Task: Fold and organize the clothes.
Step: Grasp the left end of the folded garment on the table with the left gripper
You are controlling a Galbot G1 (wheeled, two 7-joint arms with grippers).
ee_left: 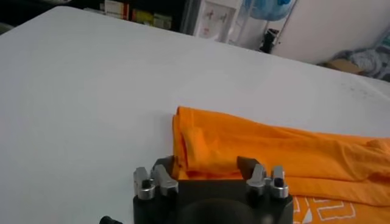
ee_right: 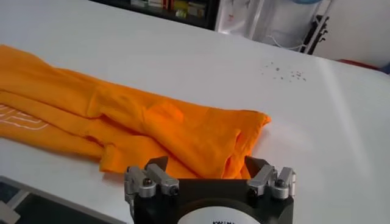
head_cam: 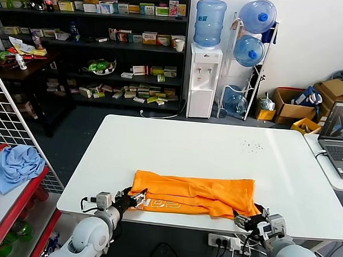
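Orange T-shirt (head_cam: 194,193) is lying as one long folded band across the near part of the white table (head_cam: 205,147), directly ahead of both grippers, with its white lettering (head_cam: 159,204) showing along the near edge. Nearest the robot, the left gripper (head_cam: 134,197) is sitting low at the shirt's left end with its jaws standing wide apart and the shirt's edge between them, not yet gripped; the cloth's corner is lying just beyond its fingertips. The right gripper (head_cam: 248,216) is sitting at the shirt's right end, likewise spread wide and holding nothing, with the bunched, rumpled corner just in front of it. Going by how the cloth is lying, the risk is that the thin layers are sliding or springing open once left loose, and that a careless regrasp is pinching only the top layer at the lumpy right end, dragging the fold crooked or pulling the band toward the table's near edge. Counting: one T-shirt, one table, two grippers. Farther off, beyond the left gripper, one light blue cloth (head_cam: 17,163) is lying on a red shelf.
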